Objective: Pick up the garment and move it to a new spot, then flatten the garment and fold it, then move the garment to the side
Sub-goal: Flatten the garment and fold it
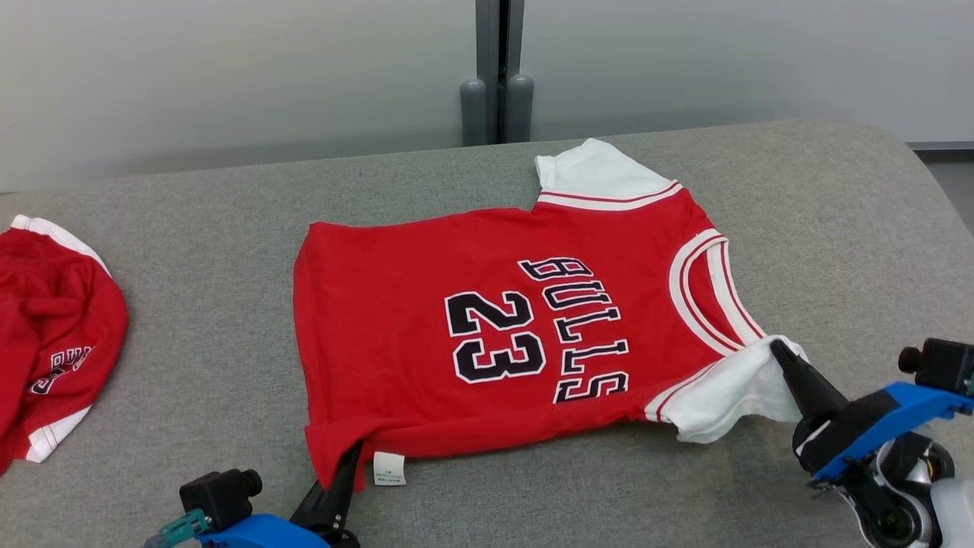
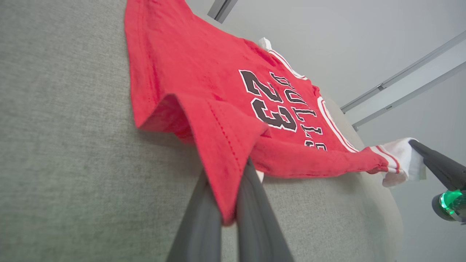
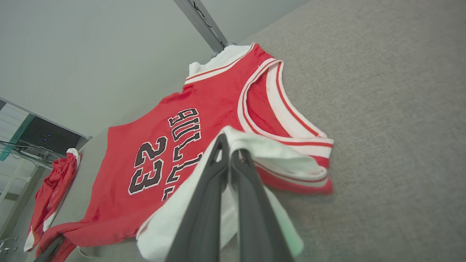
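On the grey fabric-topped table (image 1: pixel 190 251) we count two red garments and two pincers, one on each arm. Garment number one is the jersey (image 1: pixel 487 335). It sits mid-table, spread out with the print up, a black "23" and "BULLS" reading sideways. Its neckline points to the robot's right and its hem to the left. Garment number two, the second red garment (image 1: pixel 53 327), sits crumpled at the far left edge, well apart from the jersey.

Now the grips. The left pincer (image 1: pixel 348 464) comes up from the bottom edge and is clamped tight on the jersey's near hem corner (image 1: pixel 335 449). The left wrist view shows red cloth pinched between the two dark fingers and raised off the fabric top. A small white tag (image 1: pixel 389 468) hangs just beside it.

Over on the right, the right pincer (image 1: pixel 784 358) has its fingers pressed together on the near white sleeve (image 1: pixel 723 396). The right wrist view shows the sleeve draped over the fingers. So the jersey stretches between the two pincers along its near edge, and that edge is a little bunched. The far sleeve (image 1: pixel 593 171) lies flat on the table.

Around it all, the table has a rounded far-right corner. Behind it stands a pale grey wall (image 1: pixel 228 68), split by one grey upright post (image 1: pixel 498 76).
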Robot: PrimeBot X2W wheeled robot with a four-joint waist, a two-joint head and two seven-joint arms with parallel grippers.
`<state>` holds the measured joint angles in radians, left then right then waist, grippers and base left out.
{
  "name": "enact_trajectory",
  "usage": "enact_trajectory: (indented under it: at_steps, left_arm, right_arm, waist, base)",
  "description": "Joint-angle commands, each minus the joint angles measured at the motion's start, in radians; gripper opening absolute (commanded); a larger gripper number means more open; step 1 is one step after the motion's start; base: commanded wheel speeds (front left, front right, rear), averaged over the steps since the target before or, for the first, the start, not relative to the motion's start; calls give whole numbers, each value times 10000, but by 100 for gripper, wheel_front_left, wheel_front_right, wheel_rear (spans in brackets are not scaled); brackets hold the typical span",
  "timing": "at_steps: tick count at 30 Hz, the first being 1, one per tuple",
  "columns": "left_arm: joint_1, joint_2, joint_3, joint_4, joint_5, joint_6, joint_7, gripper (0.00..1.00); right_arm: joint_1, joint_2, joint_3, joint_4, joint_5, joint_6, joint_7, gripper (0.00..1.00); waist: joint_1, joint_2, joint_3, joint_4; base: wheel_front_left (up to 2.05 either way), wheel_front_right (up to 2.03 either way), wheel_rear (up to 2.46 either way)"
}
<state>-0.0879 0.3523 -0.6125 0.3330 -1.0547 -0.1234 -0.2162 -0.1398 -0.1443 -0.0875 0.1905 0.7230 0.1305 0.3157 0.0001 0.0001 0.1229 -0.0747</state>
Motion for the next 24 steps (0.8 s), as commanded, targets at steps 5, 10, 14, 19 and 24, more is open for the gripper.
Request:
enact_trajectory:
  at_steps: [5, 10, 14, 19, 24]
  left_arm:
    - [-583, 65, -73, -47, 101, -60, 194, 0]
    - [-1069, 98, -140, 2, 75, -79, 370, 0]
    - [-1460, 111, -170, 130, 12, -93, 452, 0]
    - [-1933, 137, -273, 339, 37, -104, 553, 0]
    - [-2271, 156, -209, 620, 123, -107, 406, 63]
  right_arm:
    - [-1546, -291, 321, 1296, -279, 5, 85, 0]
    - [-2818, -388, 551, 2608, -364, 5, -7, 0]
    - [-3654, -424, 827, 3585, -411, 5, -219, 0]
    - [-4491, -498, 1232, 4695, -390, 5, -594, 0]
    - [-4912, -520, 1554, 5273, -279, 5, -1144, 100]
  waist:
    - [-1, -1, 284, 113]
    - [-1, -1, 597, 171]
    - [-1, -1, 812, 219]
    - [-1, -1, 1038, 241]
    - [-1, -1, 1129, 232]
  base:
    - [0, 0, 0]
    - [0, 0, 0]
    - [0, 0, 0]
    - [0, 0, 0]
    - [0, 0, 0]
